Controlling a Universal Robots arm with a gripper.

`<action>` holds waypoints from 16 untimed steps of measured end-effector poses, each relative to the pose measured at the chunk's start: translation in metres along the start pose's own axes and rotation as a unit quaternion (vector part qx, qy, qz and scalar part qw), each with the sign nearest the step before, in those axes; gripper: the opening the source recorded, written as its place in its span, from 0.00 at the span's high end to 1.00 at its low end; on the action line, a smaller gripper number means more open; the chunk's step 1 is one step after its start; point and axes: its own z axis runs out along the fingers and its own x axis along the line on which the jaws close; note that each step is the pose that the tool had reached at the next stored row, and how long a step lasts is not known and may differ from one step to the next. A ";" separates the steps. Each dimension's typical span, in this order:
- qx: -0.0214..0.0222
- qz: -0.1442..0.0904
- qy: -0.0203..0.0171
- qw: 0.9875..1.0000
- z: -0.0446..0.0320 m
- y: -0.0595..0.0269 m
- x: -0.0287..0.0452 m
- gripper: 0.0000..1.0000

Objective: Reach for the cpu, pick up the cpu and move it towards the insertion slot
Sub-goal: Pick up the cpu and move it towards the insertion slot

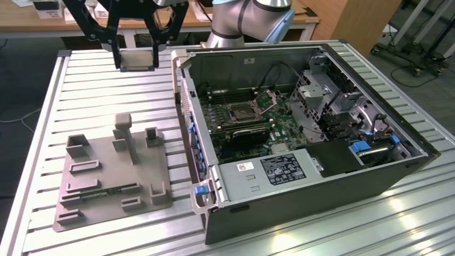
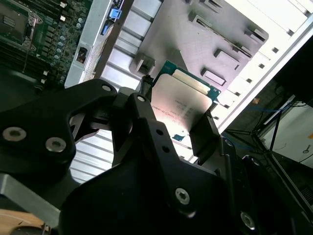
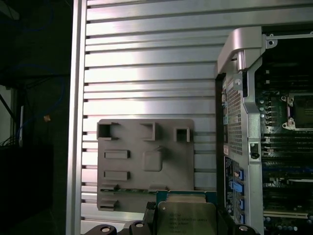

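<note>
The gripper (image 1: pixel 137 53) hangs high over the far edge of the tabletop (image 1: pixel 99 101), just beside the open computer case (image 1: pixel 306 213). Its black fingers (image 1: pixel 114 45) are closed narrow on the cpu (image 1: pixel 138 60), pinching the chip by two opposite edges and holding it flat and level in the air, off every surface. In the second wrist view the cpu (image 2: pixel 182 105) sits squarely between the dark fingers (image 2: pixel 205 134), silvery top lit, green edge showing along its far side. In the first wrist view the cpu (image 3: pixel 187 215) peeks out at the frame's edge, clamped by the gripper (image 3: pixel 186 223).

Below it, on the ribbed metal tabletop, lies the grey holder tray (image 1: pixel 114 176), near the edge at the exterior view's left. The tray's square pocket (image 3: pixel 152 160) stands bare. A thin green memory stick (image 1: pixel 106 193) lies in a long tray pocket toward the near edge.

The slot (image 1: pixel 242 112) waits inside the case, on the green board, its metal bracket (image 1: pixel 272 98) tilted up and open. The cpu is well apart from it, outside the case wall (image 1: pixel 186 101), on the side at the exterior view's left. The slot (image 3: pixel 299 111) shows in the first wrist view too, dark centre, shiny frame.
</note>
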 end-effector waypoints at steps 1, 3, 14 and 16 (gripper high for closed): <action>0.000 0.000 0.000 1.000 0.0000 0.0000 -0.0006 0.45; 0.000 0.000 0.000 1.000 -0.0001 0.0000 -0.0018 0.45; 0.000 0.000 0.000 1.000 -0.0004 0.0001 -0.0087 0.45; 0.000 0.000 0.000 1.000 -0.0005 0.0001 -0.0099 0.45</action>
